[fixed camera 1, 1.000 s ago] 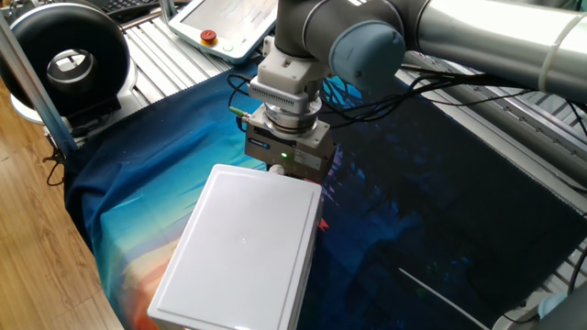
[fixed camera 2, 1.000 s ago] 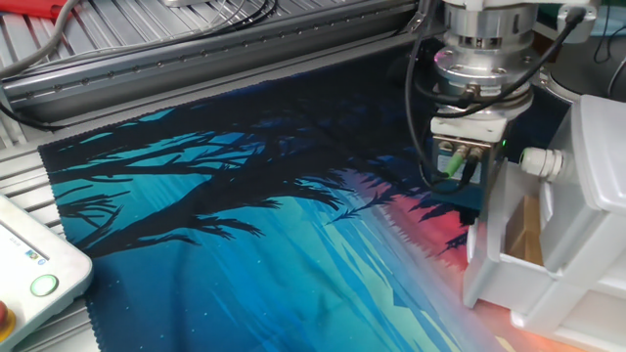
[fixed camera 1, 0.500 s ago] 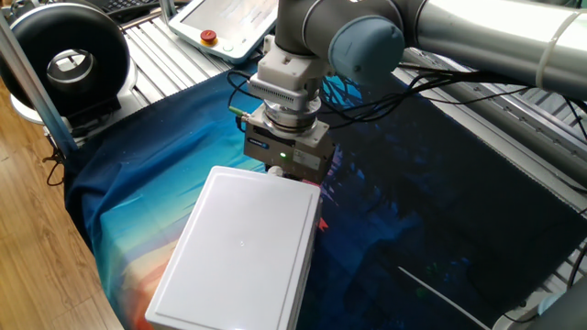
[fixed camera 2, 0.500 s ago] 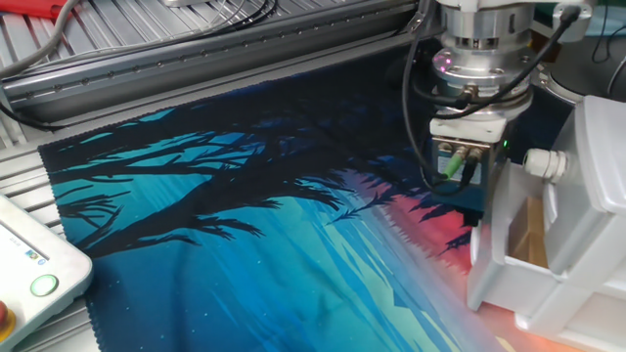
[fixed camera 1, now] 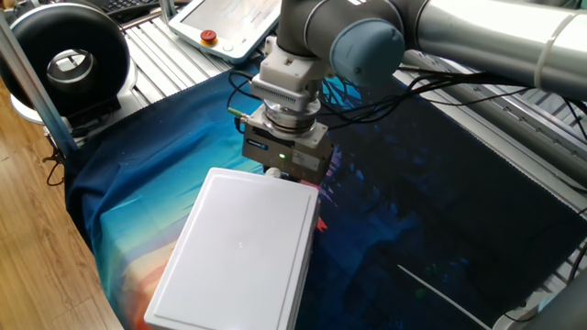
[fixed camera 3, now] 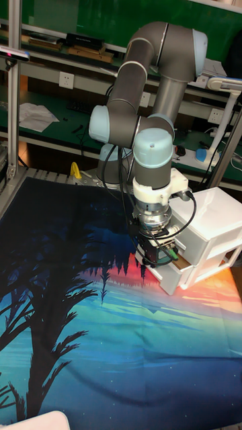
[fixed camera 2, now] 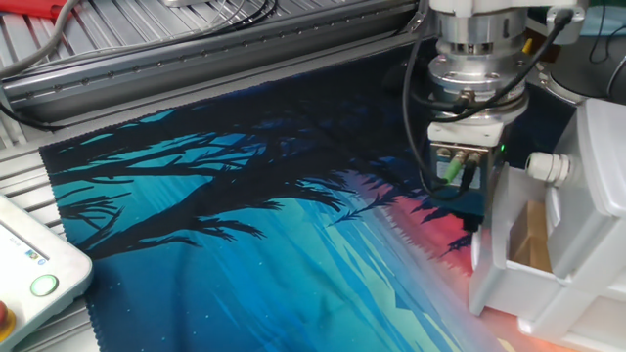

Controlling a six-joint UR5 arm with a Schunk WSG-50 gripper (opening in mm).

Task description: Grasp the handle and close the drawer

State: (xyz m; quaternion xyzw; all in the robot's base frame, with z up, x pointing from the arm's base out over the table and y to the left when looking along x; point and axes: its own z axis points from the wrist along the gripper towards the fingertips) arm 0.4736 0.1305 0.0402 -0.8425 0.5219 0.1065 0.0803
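Observation:
The drawer [fixed camera 1: 243, 247] is a white box unit on the printed cloth. Its lower tray stands pulled out a little behind the thin front panel [fixed camera 2: 489, 249], with a brown inside showing. A pale rounded handle [fixed camera 2: 548, 166] sticks out of the unit's upper front. My gripper [fixed camera 2: 468, 210] points down at a slight tilt, right against the front panel, on the side away from the box. In one fixed view the gripper [fixed camera 1: 293, 176] dips behind the box's far edge. In the tall view the gripper [fixed camera 3: 158, 263] sits at the front of the drawer [fixed camera 3: 208, 225]. The fingertips and whatever lies between them are hidden.
A white pendant [fixed camera 1: 229, 23] with a red button [fixed camera 1: 209, 38] lies at the back on the aluminium rails. Its corner [fixed camera 2: 29, 264] sits beside the cloth. A black round device [fixed camera 1: 69, 60] stands at the table's left corner. Cables hang from the wrist.
In the other fixed view the white box, its knob and its front panel have shifted slightly right. The gripper has stayed against the panel and barely moved.

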